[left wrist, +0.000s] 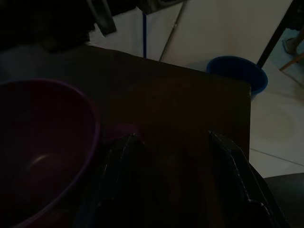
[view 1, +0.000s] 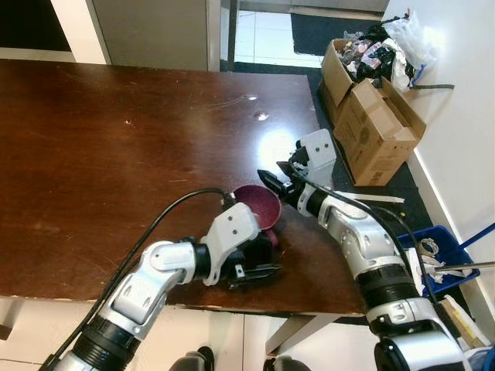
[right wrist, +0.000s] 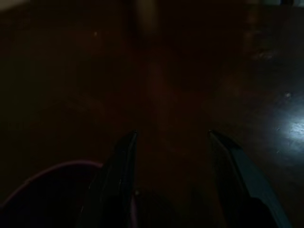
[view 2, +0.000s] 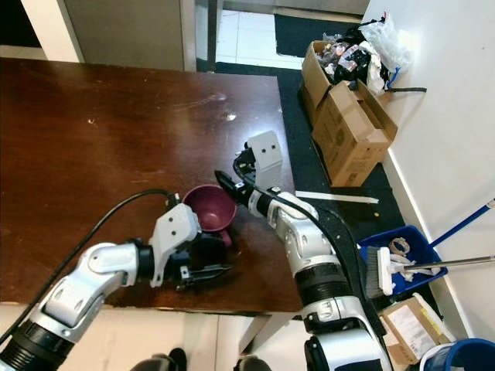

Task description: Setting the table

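A maroon cup (view 1: 259, 205) stands upright on the dark brown table (view 1: 116, 147), near its front right corner. My left gripper (view 1: 267, 270) lies low on the table just in front of the cup, pointing right, open with bare tabletop between its fingers (left wrist: 121, 161). The cup (left wrist: 42, 152) sits beside it in the left wrist view. My right gripper (view 1: 267, 179) hovers at the cup's far right rim, pointing left over the table, open. In the right wrist view the cup's rim (right wrist: 57, 190) shows beside one finger (right wrist: 121, 166).
The table's right edge (view 1: 321, 131) and front edge (view 1: 232, 305) are close to the cup. On the floor to the right stand cardboard boxes (view 1: 375, 127) filled with rubbish, a blue bin (view 1: 437, 251) and a brush (view 2: 379, 270). A white wall (view 1: 464, 139) runs along the right.
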`<state>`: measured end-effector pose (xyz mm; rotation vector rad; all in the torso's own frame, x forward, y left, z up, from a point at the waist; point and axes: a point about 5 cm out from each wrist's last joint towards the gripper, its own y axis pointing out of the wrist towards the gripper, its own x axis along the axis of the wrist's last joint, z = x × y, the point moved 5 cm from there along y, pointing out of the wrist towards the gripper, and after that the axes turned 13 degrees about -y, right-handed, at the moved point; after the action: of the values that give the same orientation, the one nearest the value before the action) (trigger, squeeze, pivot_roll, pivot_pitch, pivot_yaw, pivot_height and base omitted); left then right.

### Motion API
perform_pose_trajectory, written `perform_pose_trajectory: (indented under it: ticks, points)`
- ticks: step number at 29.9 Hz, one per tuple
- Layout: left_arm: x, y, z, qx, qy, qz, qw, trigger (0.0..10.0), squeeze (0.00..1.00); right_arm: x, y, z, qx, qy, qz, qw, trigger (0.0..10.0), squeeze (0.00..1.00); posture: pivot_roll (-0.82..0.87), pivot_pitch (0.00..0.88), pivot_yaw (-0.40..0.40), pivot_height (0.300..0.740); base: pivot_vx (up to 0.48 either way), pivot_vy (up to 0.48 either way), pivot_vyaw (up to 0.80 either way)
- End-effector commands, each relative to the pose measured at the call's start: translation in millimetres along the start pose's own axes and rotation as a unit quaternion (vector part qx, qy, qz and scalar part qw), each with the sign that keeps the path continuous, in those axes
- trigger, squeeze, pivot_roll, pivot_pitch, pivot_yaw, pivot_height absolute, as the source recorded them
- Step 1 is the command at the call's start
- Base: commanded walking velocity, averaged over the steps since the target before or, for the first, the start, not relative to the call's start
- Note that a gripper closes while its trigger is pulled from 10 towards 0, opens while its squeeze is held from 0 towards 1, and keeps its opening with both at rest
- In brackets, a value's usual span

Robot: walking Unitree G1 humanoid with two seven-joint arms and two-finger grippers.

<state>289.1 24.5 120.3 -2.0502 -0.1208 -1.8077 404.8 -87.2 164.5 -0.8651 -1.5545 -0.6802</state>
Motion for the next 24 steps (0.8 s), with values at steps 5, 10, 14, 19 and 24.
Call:
perform_pose_trajectory:
  ticks: [5,10,14,19,24]
  points:
    - [-5.3,4.2,-4.3,-0.008,-0.019,0.006,1.000,10.0,0.00,6.3,3.3,-3.1,-0.006,0.007,-0.024,1.000,10.0,0.00,-0.04,0.034,0.019,0.740,0.000,0.000,0.00]
    - [2.5,-23.6,21.9,0.052,-0.012,-0.017,0.998,10.0,0.00,24.2,-16.4,-22.8,-0.035,-0.043,-0.052,0.997,10.0,0.00,-0.04,0.042,0.023,0.740,0.000,0.000,0.00]
    - [11.9,-51.7,60.4,0.170,0.004,-0.061,0.983,10.0,0.00,19.5,-39.6,-24.3,-0.042,-0.055,-0.052,0.996,10.0,0.00,-0.05,0.053,0.015,0.740,0.000,0.000,0.00]
    - [9.6,-74.5,60.8,0.156,-0.004,-0.045,0.987,10.0,0.00,7.8,-65.5,-7.4,-0.028,-0.044,-0.039,0.998,10.0,0.00,-0.06,0.057,0.016,0.740,0.000,0.000,0.00]
    - [3.7,-74.0,52.1,0.128,-0.006,-0.026,0.991,10.0,0.00,-0.3,-78.2,28.5,0.010,-0.009,-0.030,0.999,10.0,0.00,-0.07,0.055,0.027,0.740,0.000,0.000,0.00]
